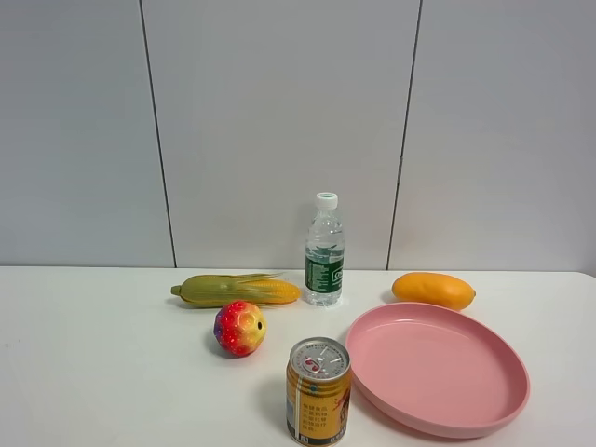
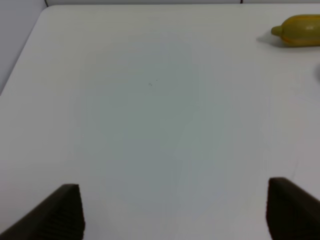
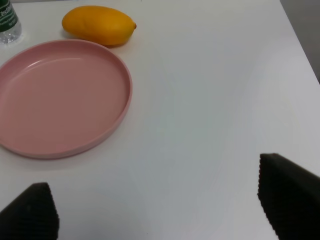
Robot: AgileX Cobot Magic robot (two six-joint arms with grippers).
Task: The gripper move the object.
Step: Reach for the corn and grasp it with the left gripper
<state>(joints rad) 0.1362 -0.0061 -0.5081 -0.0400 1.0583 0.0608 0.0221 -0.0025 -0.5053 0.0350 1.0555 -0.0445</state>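
Corn [image 2: 298, 31], well apart from left end effector [image 2: 175, 200]

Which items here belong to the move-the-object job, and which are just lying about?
Job: long yellow toy corn cob in green husk; black-jawed left gripper, likely the mover.
Lying about: clear plastic water bottle, smooth orange mango, red-yellow ball fruit, gold drink can, round pink plate.
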